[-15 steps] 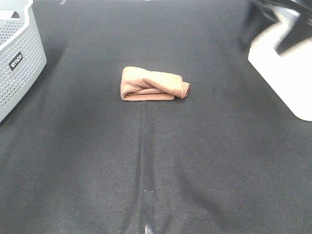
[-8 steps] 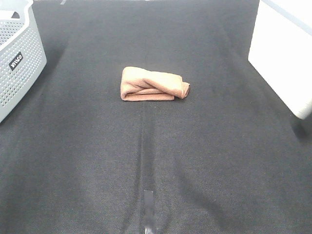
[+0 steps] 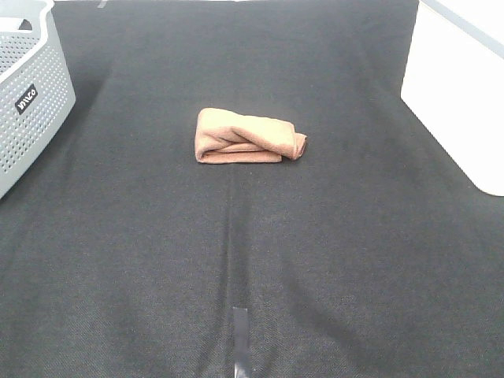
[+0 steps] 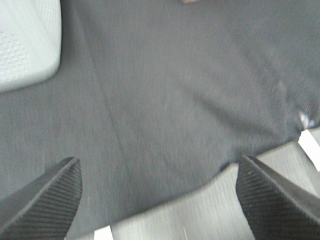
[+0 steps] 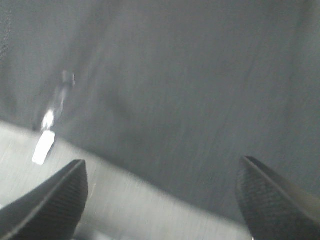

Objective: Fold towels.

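Even light; wrist views blurred

A staged robot test bench rather than a home: a table covered in black cloth [image 3: 331, 260] with a tape marker [image 3: 240, 340] at its near edge, a grey perforated laundry basket [image 3: 31, 94], and a plain white box [image 3: 457, 102]

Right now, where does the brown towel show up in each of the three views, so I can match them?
Exterior high: the brown towel lies folded on the black table cover, above centre, apart from the grey basket.
Left wrist: only a small brownish sliver at the frame's edge, probably the towel; too little to be sure.
Right wrist: not in it.
Shared landmark: the black table cover; the grey basket also shows in the left wrist view.
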